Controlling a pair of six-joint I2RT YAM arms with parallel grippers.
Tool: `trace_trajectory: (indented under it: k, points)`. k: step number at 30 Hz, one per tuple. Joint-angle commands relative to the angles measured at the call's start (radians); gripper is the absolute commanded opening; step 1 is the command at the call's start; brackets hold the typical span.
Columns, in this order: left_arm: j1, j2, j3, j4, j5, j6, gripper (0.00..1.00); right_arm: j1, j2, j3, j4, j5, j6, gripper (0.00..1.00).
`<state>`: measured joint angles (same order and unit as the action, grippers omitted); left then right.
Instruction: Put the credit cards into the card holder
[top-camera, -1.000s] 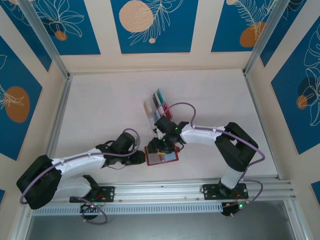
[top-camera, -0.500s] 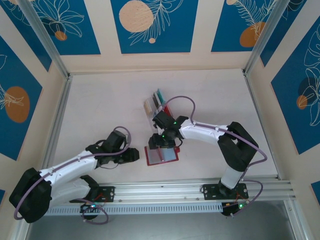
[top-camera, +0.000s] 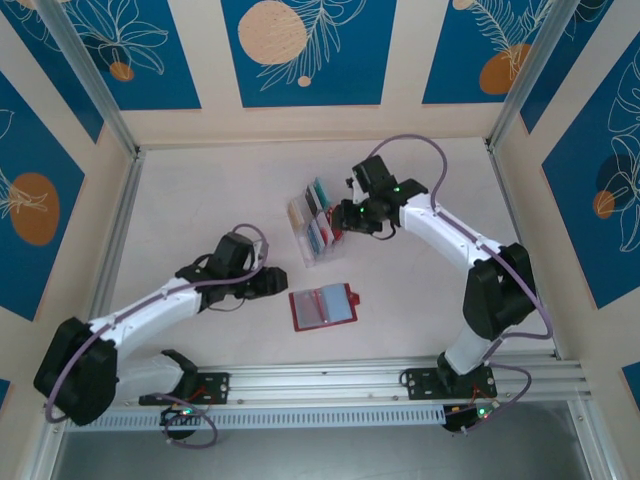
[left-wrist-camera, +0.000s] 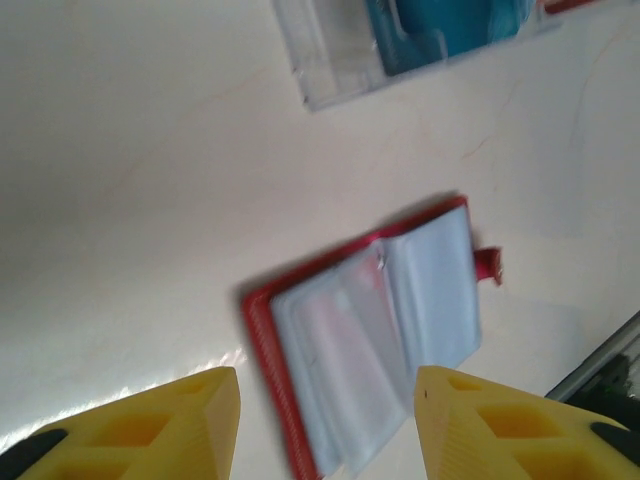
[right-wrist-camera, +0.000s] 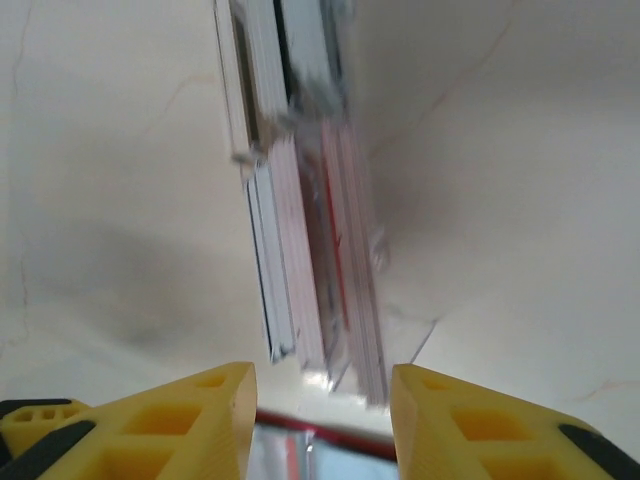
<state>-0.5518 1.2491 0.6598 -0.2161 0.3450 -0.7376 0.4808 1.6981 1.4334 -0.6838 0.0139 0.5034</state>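
Observation:
The card holder (top-camera: 322, 307) lies open on the table, red with clear inner sleeves; in the left wrist view the card holder (left-wrist-camera: 370, 335) is blurred, just ahead of the fingers. Several credit cards (top-camera: 317, 220) in teal, red, beige and blue stand on edge in a clear slotted rack (top-camera: 312, 250). My left gripper (top-camera: 280, 282) hangs open and empty just left of the holder, apart from it. My right gripper (top-camera: 341, 221) is open and empty at the rack's right side. In the right wrist view the cards (right-wrist-camera: 310, 230) run away from the right gripper (right-wrist-camera: 320, 410), with the holder's red edge (right-wrist-camera: 330, 438) below.
The rack's near end (left-wrist-camera: 340, 75) with a teal card (left-wrist-camera: 440, 25) shows at the top of the left wrist view. Metal frame rails (top-camera: 115, 250) bound the pale table left and right, and an aluminium rail (top-camera: 380, 378) runs along the near edge.
My right gripper left the card holder, swung back to the right side of the rack and narrowed its jaws. My left gripper rose off the holder's edge and opened wider.

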Motion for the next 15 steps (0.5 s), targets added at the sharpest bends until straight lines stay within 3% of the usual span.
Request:
trace_trajectory:
  k: [1, 7, 15]
  points:
    - [0.031, 0.081, 0.069, 0.091, 0.082, 0.009, 0.48, -0.024, 0.076, 0.084, -0.071, -0.037, -0.064, 0.42]
    - [0.059, 0.236, 0.158, 0.163, 0.148, 0.006, 0.48, -0.068, 0.192, 0.191, -0.112, -0.131, -0.088, 0.43]
    - [0.069, 0.371, 0.226, 0.202, 0.186, 0.006, 0.47, -0.079, 0.199, 0.174, -0.064, -0.304, -0.07, 0.42]
